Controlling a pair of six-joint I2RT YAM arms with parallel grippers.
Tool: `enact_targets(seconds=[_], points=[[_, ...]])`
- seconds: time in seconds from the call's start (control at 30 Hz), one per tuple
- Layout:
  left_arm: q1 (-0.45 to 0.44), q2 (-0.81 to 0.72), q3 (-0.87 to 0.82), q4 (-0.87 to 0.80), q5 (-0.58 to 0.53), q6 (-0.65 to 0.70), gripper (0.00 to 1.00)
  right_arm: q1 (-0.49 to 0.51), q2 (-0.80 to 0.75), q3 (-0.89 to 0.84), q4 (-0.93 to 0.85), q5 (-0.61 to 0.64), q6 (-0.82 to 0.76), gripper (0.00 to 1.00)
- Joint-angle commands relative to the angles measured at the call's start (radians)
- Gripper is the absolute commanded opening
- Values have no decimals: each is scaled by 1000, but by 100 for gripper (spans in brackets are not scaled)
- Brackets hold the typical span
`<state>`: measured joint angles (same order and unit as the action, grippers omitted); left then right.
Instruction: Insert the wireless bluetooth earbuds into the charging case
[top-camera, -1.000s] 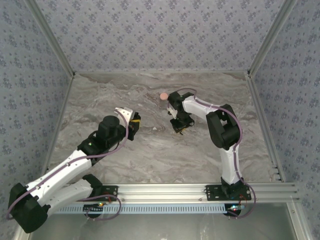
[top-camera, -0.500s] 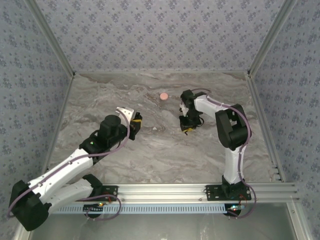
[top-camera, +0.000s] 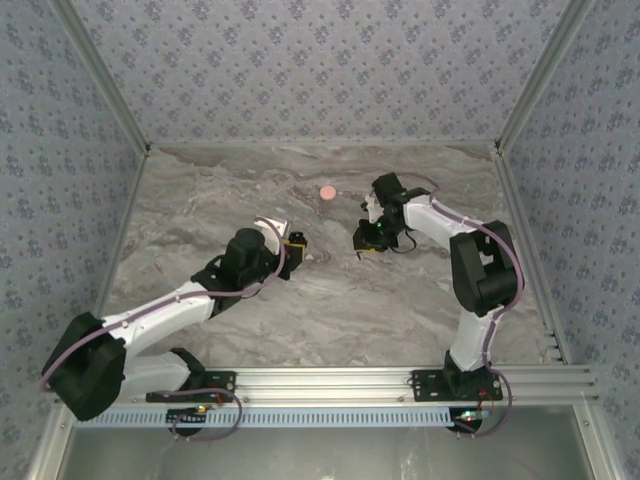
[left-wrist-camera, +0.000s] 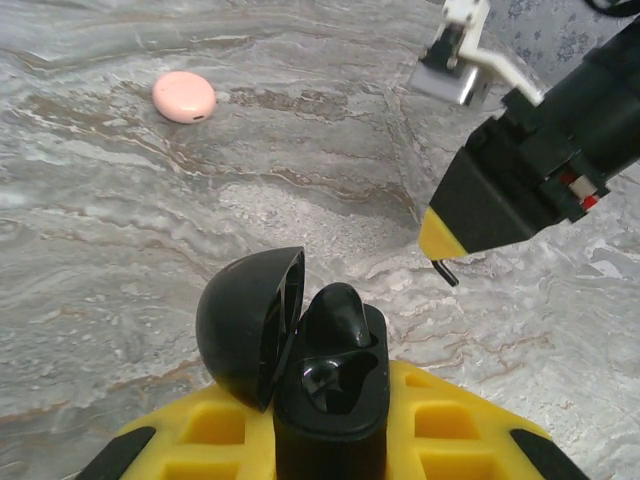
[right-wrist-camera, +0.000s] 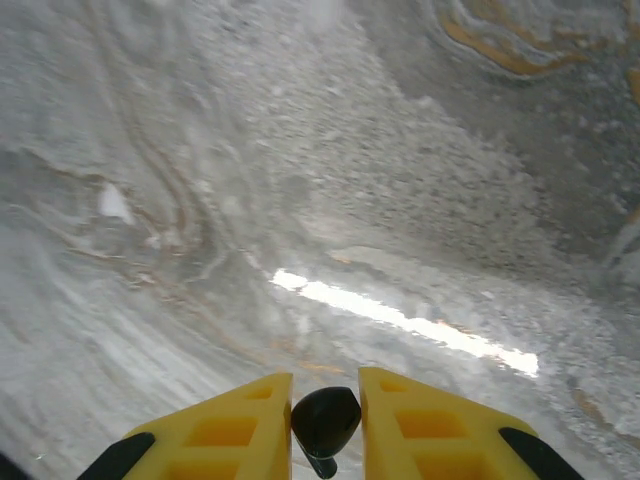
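Two grippers face each other above the middle of the counter (top-camera: 330, 320).
Open charging case (left-wrist-camera: 330, 410), one earbud (left-wrist-camera: 336, 312) seated inside, sits clamped in the left gripper (top-camera: 293, 246); the right gripper (right-wrist-camera: 325, 400) pinches the second earbud (right-wrist-camera: 325, 418) nearby.

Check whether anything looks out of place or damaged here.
Nothing stands out. The case, lid open, sits in the left fingers, an earbud in the right fingers, and a pink disc lies alone on the table.
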<state>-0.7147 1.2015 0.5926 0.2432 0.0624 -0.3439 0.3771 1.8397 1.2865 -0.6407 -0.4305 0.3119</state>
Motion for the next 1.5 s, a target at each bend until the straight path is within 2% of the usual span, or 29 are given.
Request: enact_targets(seconds=[0.0,0.47,0.73,1.23,1.47], points=[[-16,43,-6,146,45,-48,14,-4,-62,-13,78,-94,56,22],[-23,166,-39,387,63,-110,12,35,-235,-27,252,-195,99,23],[-22,183,-49,513,97,-131,13,96,-312,16,300,-200,90,23],[-22,182,-40,640,181,-153,13,159,-347,70,299,-208,71,23],[-23,162,-16,648,221,-158,13,170,-355,70,309,-204,62,23]])
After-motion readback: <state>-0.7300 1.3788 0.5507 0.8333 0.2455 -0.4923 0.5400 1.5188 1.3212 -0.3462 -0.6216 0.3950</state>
